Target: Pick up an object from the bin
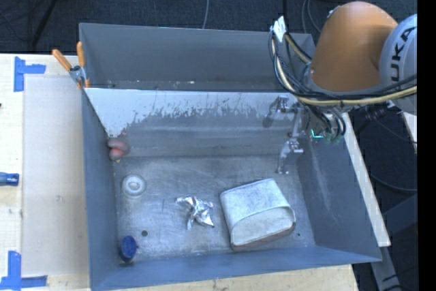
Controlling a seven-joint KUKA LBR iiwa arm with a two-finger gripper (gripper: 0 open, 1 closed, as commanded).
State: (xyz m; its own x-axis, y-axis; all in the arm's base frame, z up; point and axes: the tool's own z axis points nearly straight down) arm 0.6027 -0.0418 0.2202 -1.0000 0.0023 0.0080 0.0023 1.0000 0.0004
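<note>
Grey-white rounded-rectangular pad (257,212) is the thing lying nearest the gripper (287,150), just toward 6 o'clock from it, on the bin floor at about 5 o'clock. We see the pad lying flat, with its long axis running from roughly 8 o'clock to 2 o'clock. Its 2 o'clock end points up toward the gripper, and its darker long edge faces 5 o'clock.

The gripper hangs at about 2 o'clock in the grey metal bin (204,58), close in front of the far wall. Its lower tip shows just beside the pad's far edge, and we cannot tell whether the two touch. We also cannot tell whether the gripper is set wide or narrow. Above it, toward 1 o'clock, the orange-covered wrist with looped cables (351,44) reaches in over the rim.

Moving outward, a crumpled piece of silver foil (196,210) lies just beside the pad on its 9 o'clock side, at about 6 o'clock on the floor. Well apart from these, a small clear round cap (133,185) sits at 8 o'clock. A small blue cap (127,247) lies in the 7 o'clock corner. A small pinkish lump (118,148) rests against the wall at 10 o'clock.
</note>
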